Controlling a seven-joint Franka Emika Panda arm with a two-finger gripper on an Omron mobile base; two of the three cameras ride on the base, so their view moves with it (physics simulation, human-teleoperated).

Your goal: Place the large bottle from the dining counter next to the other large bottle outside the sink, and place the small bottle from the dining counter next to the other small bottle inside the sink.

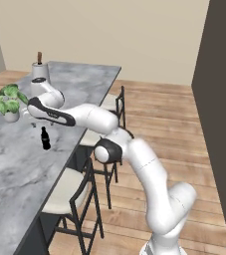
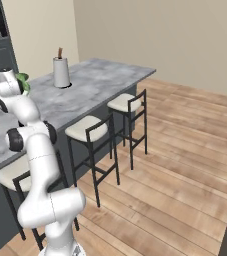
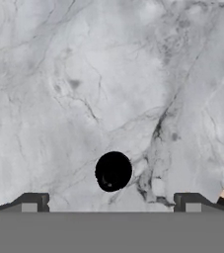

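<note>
On the dining counter, toward its right edge and roughly midway along its length, I see a small black bottle standing upright on the grey-white marbled top; it is dark all over, with a rounded body, a narrower neck and a cap, and in the hand view I look straight down on it, so the bottle reads as a glossy black disc with a faint highlight against the veined stone; my gripper hangs above it with its two dark fingertips spread wide, one to each side of the disc and clear of it, nothing between them; in the left base view the white arm reaches from the lower right across the stools and over the counter, and the hand itself is hard to make out beyond the forearm, just above and left of the bottle; farther left on the counter sits a potted plant with broad green leaves in a pale pot, well apart from the bottle; at the far end stands a paper towel roll on a brown-tipped holder; cream-seated black stools line the counter's right side over the wooden floor.
</note>
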